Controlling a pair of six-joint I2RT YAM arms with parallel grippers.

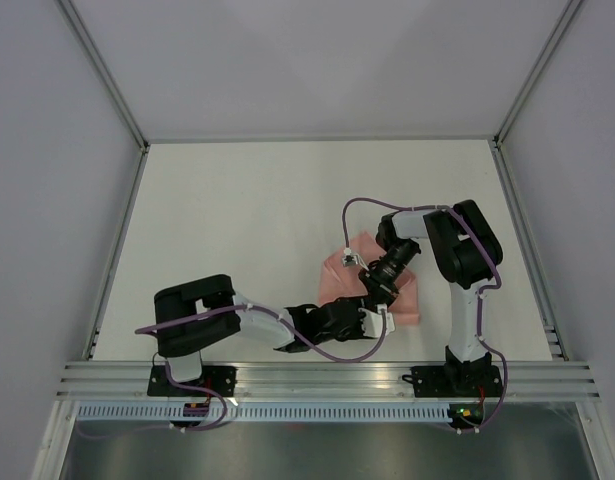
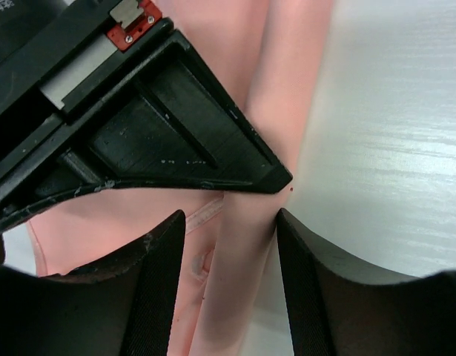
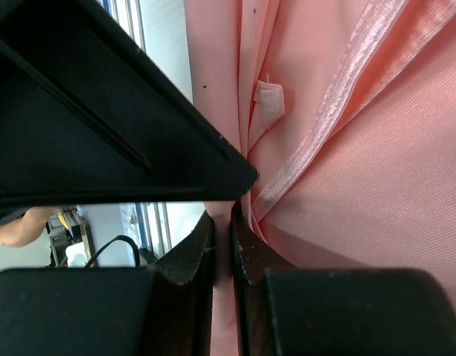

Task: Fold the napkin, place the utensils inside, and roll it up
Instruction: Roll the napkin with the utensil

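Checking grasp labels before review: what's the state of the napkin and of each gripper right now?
salmon-pink cloth napkin, lying on the white table, bunched in loose layered folds, not rolled
left gripper, open, jaws apart on either side of a napkin fold
right gripper, shut, pinching a fold of the napkin

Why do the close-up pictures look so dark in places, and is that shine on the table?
Top external view: soft, even light, hardly any shadow on the table. Left wrist view: streaky glare there, left gripper's fingers dark. Right wrist view: napkin weave sharp, right gripper's fingers nearly black.
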